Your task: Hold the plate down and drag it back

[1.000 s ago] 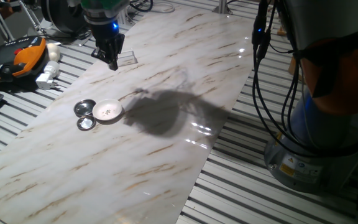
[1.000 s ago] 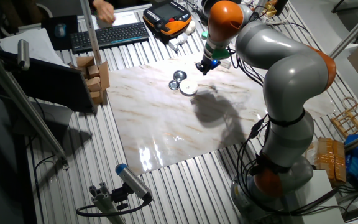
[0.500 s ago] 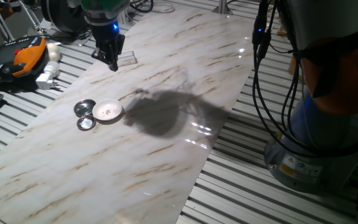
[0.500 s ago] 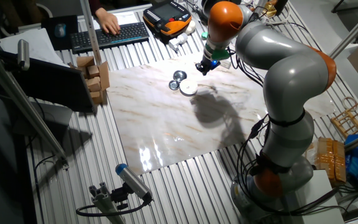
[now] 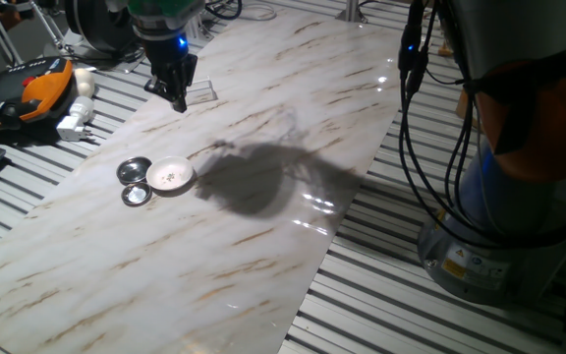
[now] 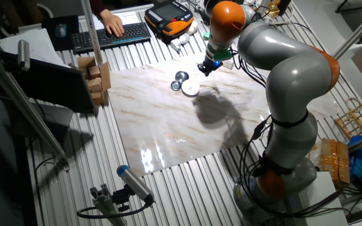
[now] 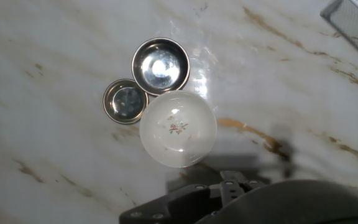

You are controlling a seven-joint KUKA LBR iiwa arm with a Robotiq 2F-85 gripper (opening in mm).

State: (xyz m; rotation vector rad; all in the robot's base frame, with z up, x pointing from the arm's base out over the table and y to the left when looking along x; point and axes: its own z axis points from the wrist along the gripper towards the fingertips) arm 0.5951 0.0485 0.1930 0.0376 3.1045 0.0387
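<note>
The plate is a small white round dish lying flat on the marble board, with faint specks in its centre. The hand view shows the plate from straight above, touching two shiny metal discs. My gripper hangs above the board, up and to the right of the plate and well apart from it. Its fingers taper to one point, shut on nothing. From the other side, the gripper stands behind the plate.
A clear flat rectangular piece lies on the board just beside the gripper. The two metal discs lie left of the plate. An orange pendant and a white plug lie off the board's left. Cables hang at right.
The gripper and the plate have not moved. In the other fixed view, a person's hand at the back has moved onto the keyboard.
</note>
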